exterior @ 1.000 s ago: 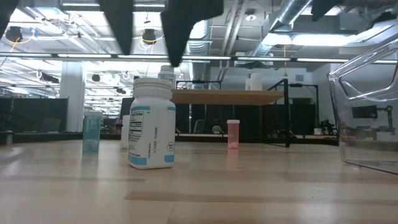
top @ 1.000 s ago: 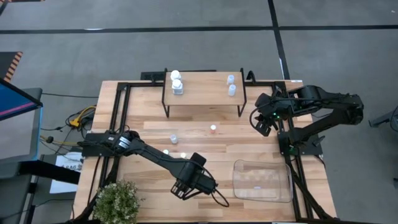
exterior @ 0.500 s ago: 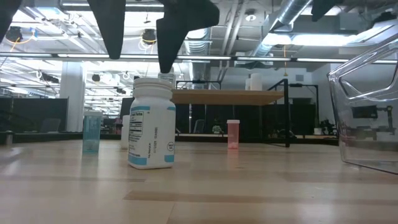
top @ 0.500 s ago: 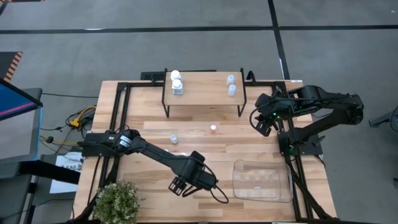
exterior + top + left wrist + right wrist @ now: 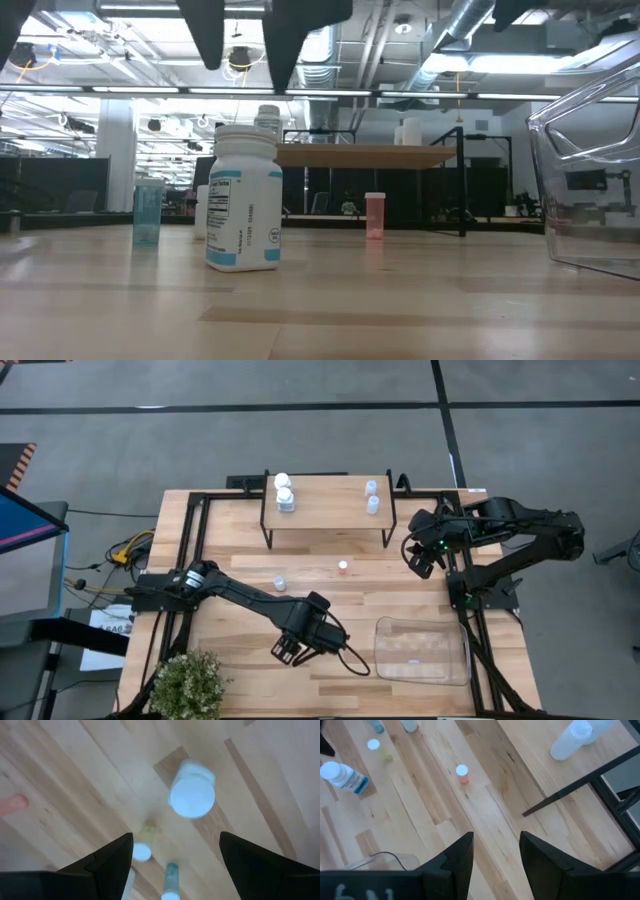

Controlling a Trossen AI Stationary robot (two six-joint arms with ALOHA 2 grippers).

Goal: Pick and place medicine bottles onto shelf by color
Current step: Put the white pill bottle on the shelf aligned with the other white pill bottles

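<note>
My left gripper [image 5: 288, 651] is open and hangs above a chunky white bottle [image 5: 243, 199] that stands upright on the table; in the left wrist view [image 5: 176, 836] its fingers frame the bottle's cap [image 5: 192, 797] from above without touching. The arm hides this bottle in the high view. A small white-capped bottle [image 5: 141, 852] and a bluish one [image 5: 147, 211] stand near it. A red-orange bottle [image 5: 343, 567] stands before the shelf [image 5: 328, 510], which carries two white bottles [image 5: 284, 492] and two clear ones [image 5: 372, 497]. My right gripper [image 5: 420, 556] waits open at the shelf's right.
A clear plastic tray [image 5: 421, 651] lies at the near right, close to my left gripper. A potted plant [image 5: 189, 684] stands at the near left corner. Another small bottle [image 5: 279, 582] stands mid-table. Black frame rails run along the table's left and right sides.
My left gripper has shifted a little toward the table's far edge above the white bottle, rising slightly. The bottle has stayed in place.
</note>
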